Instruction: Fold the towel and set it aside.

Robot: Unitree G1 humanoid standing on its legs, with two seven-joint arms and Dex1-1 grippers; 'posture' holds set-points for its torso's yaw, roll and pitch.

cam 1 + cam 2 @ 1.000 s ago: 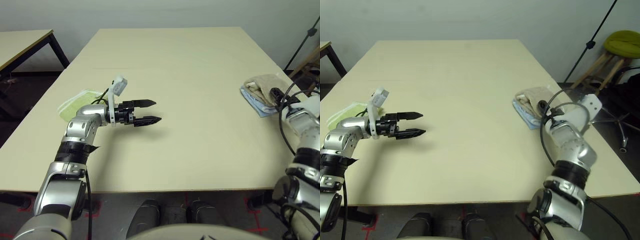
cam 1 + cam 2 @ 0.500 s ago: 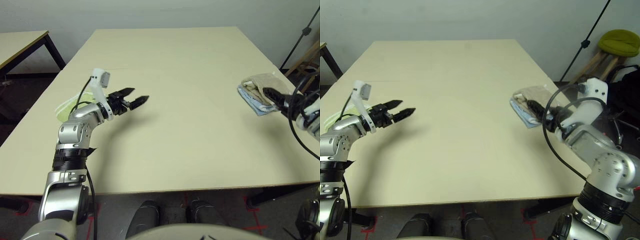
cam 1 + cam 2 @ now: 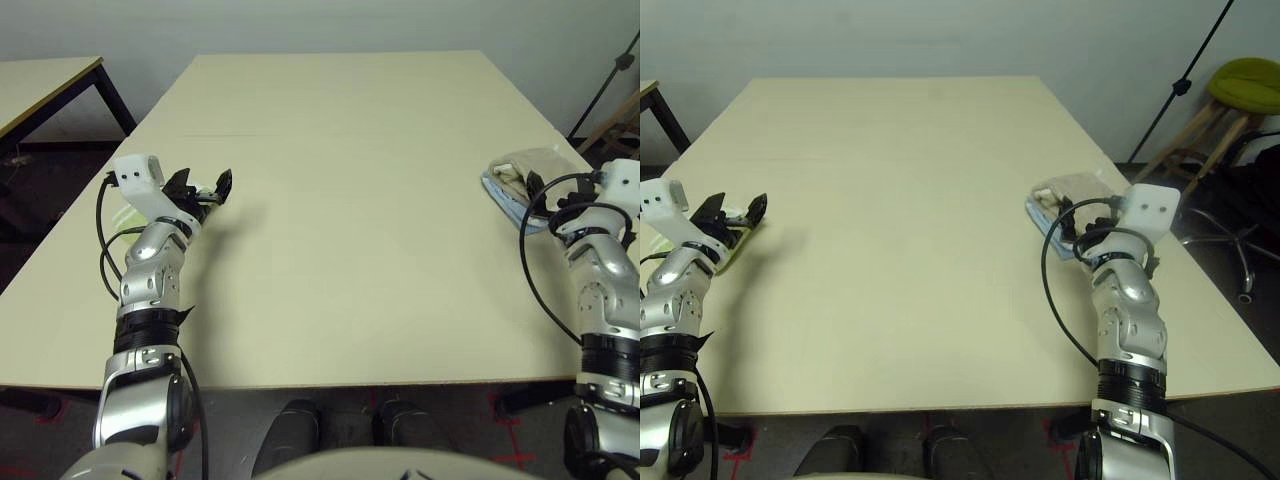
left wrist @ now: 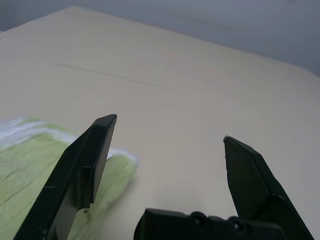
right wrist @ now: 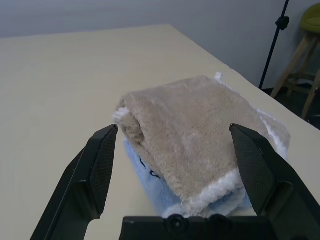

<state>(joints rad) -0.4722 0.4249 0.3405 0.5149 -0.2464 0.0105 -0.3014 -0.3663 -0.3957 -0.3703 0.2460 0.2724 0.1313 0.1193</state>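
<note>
The towel (image 5: 195, 135), beige-brown terry with white stitched edging, lies folded on top of a light blue folded cloth (image 5: 150, 187) near the table's right edge (image 3: 520, 163). My right gripper (image 5: 173, 129) is open just in front of this stack, with one finger to each side of the towel's near end and not touching it. My left gripper (image 3: 205, 182) is open at the table's left side, hovering over the corner of a yellow-green folded cloth (image 4: 30, 165), with nothing between its fingers.
The tan table (image 3: 350, 200) stretches wide and bare between the two arms. A second table (image 3: 40, 85) stands off to the far left. A stand and a stool with a green cushion (image 3: 1245, 85) are beyond the right edge.
My left gripper has moved to the left, to above the yellow-green cloth. My right arm has changed pose while its gripper stays by the towel stack.
</note>
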